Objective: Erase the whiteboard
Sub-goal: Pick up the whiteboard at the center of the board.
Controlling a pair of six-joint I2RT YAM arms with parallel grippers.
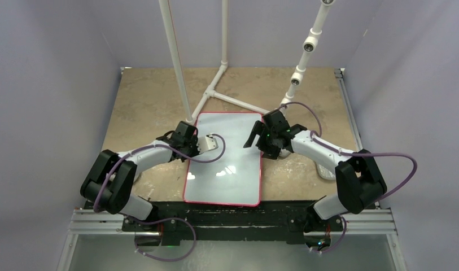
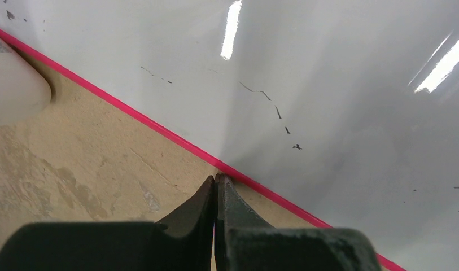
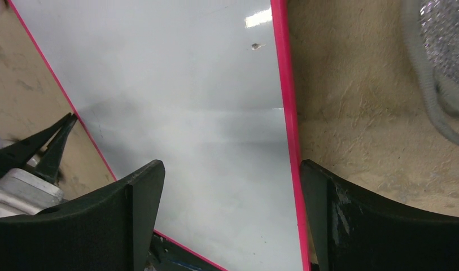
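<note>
The whiteboard lies flat in the middle of the bench, its long side running away from the arms and its near edge close to their bases. The surface is almost clean. The left wrist view shows a few black specks, and the right wrist view shows one more close to the right border.

The left pincer is pressed together with nothing between its fingers, its tips right at the board's red left border. The right pincer is spread wide and empty, straddling the right border with one finger above the white and the other above the bench. A silvery wrinkled pad lies on the bench just off to the board's right.

The main risk is the board sliding or turning under a sideways rub, because it is loose and neither pincer pins it. The left tips could also shove its edge. The specks are tiny and sit among glare, so they could be missed. The flat pad may be awkward to pinch.
</note>
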